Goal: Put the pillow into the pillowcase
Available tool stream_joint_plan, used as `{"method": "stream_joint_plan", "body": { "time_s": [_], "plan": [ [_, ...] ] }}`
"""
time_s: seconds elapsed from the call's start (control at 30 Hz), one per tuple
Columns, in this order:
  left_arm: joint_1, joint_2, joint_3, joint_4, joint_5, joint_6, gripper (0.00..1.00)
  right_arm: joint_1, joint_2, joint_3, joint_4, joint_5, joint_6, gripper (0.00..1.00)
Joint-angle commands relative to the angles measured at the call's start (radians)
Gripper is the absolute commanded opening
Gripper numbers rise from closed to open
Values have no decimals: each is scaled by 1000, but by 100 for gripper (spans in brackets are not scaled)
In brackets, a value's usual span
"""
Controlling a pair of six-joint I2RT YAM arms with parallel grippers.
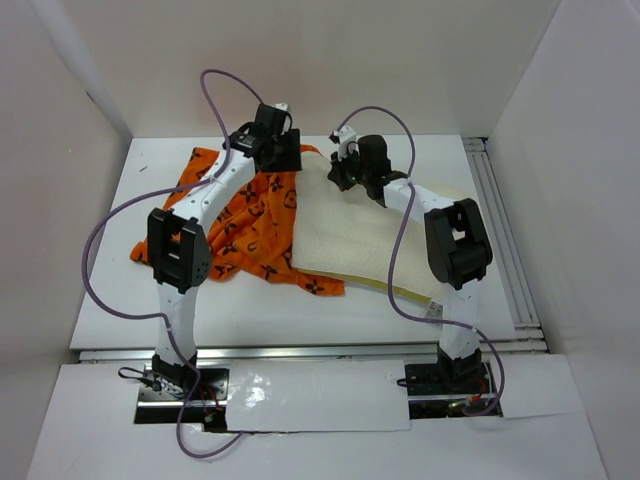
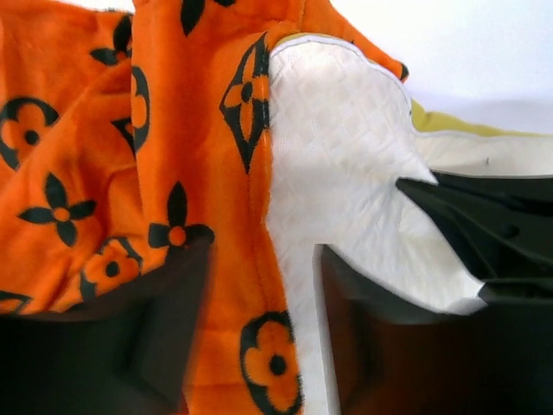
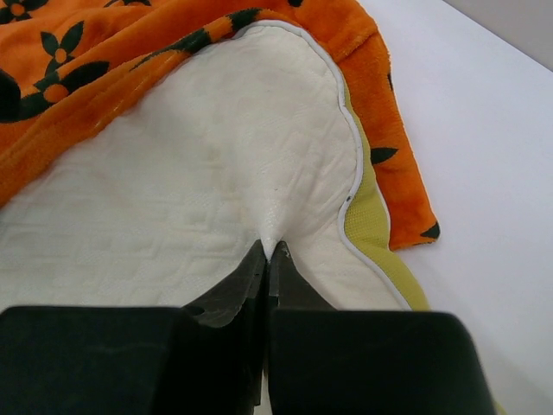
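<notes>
The orange pillowcase (image 1: pixel 250 215) with dark motifs lies crumpled left of centre. The cream pillow (image 1: pixel 350 240) with a yellow-green edge lies to its right, and its far left corner sits inside the orange cloth. My left gripper (image 1: pixel 280 150) is at the pillowcase's far edge. In the left wrist view its jaws are well apart and opening, over a thick fold of the pillowcase (image 2: pixel 251 285), with the pillow (image 2: pixel 337 173) beside it. My right gripper (image 3: pixel 270 255) is shut, pinching a tuck of the pillow's top fabric (image 3: pixel 216 164) near the far edge. The pillowcase (image 3: pixel 380 104) wraps that corner.
The white table (image 1: pixel 420 310) is enclosed by white walls on the left, back and right. A metal rail (image 1: pixel 505 230) runs along the right side. Purple cables (image 1: pixel 110 240) loop above both arms. My right gripper shows in the left wrist view (image 2: pixel 484 233), close to the left one.
</notes>
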State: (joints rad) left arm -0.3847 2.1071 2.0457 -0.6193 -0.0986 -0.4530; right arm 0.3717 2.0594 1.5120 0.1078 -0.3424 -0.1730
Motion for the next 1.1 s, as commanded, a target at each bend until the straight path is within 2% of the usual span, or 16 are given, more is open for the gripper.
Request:
{"method": "stream_joint_plan", "body": {
  "time_s": [0.0,0.07,0.1,0.2,0.23,0.3,0.5,0.6,0.67,0.7,0.83,1.07],
  "plan": [
    [1,-26,-16,4,7,11,73,12,-51,8,15,3,10,0],
    [1,5,2,4,16,22,80,12,-51,8,15,3,10,0],
    [1,16,17,4,28,31,80,12,-51,8,15,14,10,0],
    [1,68,56,-8,46,42,72,12,-51,17,4,23,10,0],
    [1,83,70,-17,46,42,69,12,-51,17,4,23,10,0],
    [1,111,96,-48,36,42,55,12,-51,17,4,32,21,0],
    [1,122,85,-68,10,20,36,12,-51,27,-5,42,21,0],
    [1,110,64,-79,-26,10,22,12,-51,27,-5,42,21,0],
    [1,99,64,-79,-38,-12,5,12,-51,27,-5,28,21,0],
    [1,99,64,-79,-38,-21,0,12,-51,27,-5,16,21,0],
    [1,77,73,-63,-38,-32,0,32,-91,-18,16,-50,3,0],
    [1,-10,94,-16,-47,-75,0,82,-217,-128,17,14,-5,0]
  ]
}}
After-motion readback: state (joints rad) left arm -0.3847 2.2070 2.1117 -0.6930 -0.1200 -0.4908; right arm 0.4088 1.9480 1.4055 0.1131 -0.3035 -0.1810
